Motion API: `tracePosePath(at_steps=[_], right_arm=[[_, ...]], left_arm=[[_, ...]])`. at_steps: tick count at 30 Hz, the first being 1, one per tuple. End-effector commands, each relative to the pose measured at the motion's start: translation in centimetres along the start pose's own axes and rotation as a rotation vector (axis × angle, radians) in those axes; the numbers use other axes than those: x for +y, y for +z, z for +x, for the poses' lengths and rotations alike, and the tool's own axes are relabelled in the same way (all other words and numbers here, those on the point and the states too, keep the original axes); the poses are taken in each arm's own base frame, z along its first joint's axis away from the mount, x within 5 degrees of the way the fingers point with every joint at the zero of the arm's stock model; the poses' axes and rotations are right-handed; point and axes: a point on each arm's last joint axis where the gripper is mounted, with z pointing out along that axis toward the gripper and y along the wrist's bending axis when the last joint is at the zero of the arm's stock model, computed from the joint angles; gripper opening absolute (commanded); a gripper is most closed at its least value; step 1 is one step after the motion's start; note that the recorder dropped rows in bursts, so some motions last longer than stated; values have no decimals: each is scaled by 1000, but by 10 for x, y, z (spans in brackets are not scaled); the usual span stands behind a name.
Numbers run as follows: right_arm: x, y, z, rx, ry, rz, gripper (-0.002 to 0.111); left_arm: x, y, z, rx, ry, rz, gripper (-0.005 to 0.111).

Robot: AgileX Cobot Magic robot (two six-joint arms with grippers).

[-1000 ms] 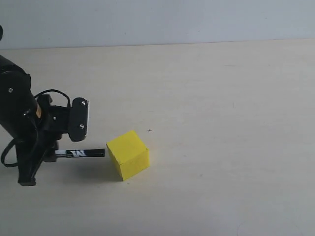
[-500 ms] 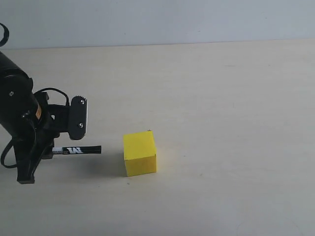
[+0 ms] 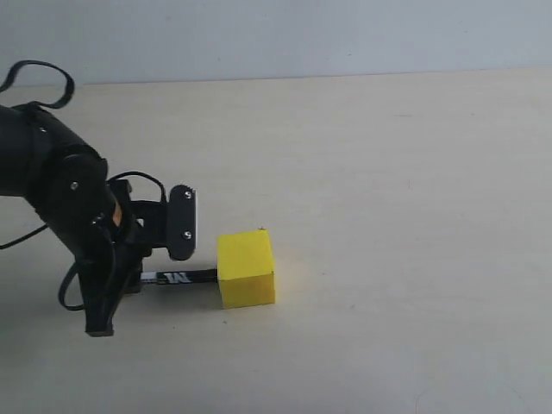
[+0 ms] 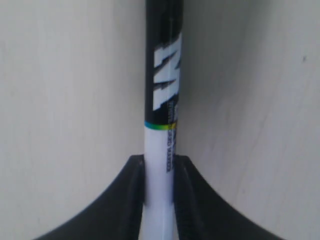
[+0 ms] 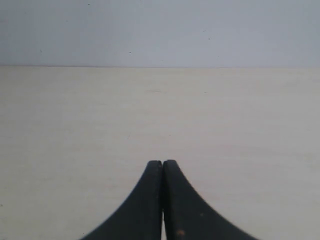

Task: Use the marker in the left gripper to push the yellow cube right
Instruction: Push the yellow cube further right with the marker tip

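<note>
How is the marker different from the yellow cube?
The marker is long and thin; the cube is blocky. The marker is black and white with lettering; the cube is plain yellow. The left gripper holds the marker; the cube sits free on the table. They seem to touch at the marker's tip.

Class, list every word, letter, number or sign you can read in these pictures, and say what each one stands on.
"M", one large white stylised letter, possibly "W": on the black band of the marker.
Small print on its white barrel: too blurred to read.
The yellow cube: no text.
</note>
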Motion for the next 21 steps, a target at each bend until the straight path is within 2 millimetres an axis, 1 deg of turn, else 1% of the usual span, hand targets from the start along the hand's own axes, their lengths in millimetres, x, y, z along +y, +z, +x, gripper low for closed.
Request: tracePosePath(at_steps=[1, 3, 7, 12, 17, 19, 21], right_arm=[[0, 0, 1, -4, 4, 6, 0], [0, 0, 1, -4, 4, 6, 0], [0, 0, 1, -4, 4, 6, 0], [0, 0, 1, -4, 4, 6, 0], [0, 0, 1, -4, 4, 6, 0], [0, 0, 1, -4, 4, 6, 0], [0, 0, 1, -4, 4, 6, 0]], left_arm=[[-3, 0, -27, -42, 34, -13, 0], [-3, -1, -27, -36, 20, -7, 0], [-2, 0, -17, 11, -17, 30, 0], [-5, 0, -11, 68, -5, 72, 0], [-3, 0, -13, 43, -6, 51, 0], [-6, 0, -19, 24, -5, 51, 0], [-13, -1, -28, 15, 33, 53, 0]])
